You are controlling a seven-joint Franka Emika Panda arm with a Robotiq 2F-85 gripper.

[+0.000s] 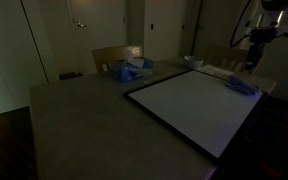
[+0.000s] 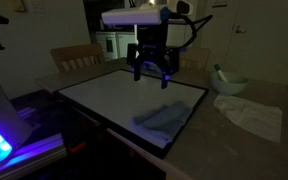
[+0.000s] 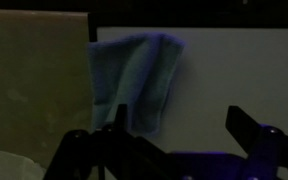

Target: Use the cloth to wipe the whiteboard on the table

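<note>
Close to one edge of the whiteboard [image 2: 114, 95], the cloth [image 2: 164, 118] lies in a loose, rumpled fold on the white surface. In the wrist view its side reaches the thin black frame. The board lies flat on the table [image 1: 74, 110], whose grey-brown top runs out past it.

The gripper [image 2: 154, 72] hangs above the board, clear of the cloth, with its jaws spread wide and nothing between them. The step in hand looks to be the pick-up, with no wiping begun.

To do it well, the operator would line the jaws up over the thickest ridge of the fold, not the thin outer hem, and come straight down so that one finger lands on each side of it. Closing is best left until the tips are almost on the board. Too early and only a wisp is caught; too late and the fingers scrape the surface. A generous bunch should be pinched, so that fabric hangs below the fingertips and pads the later strokes. The frame beside the cloth is a snag to steer clear of, and the dim light makes the edges of the fabric hard to judge.

The bowl [image 2: 229, 82] and the white papers [image 2: 252, 115] sit off the board, well apart from the cloth.
</note>
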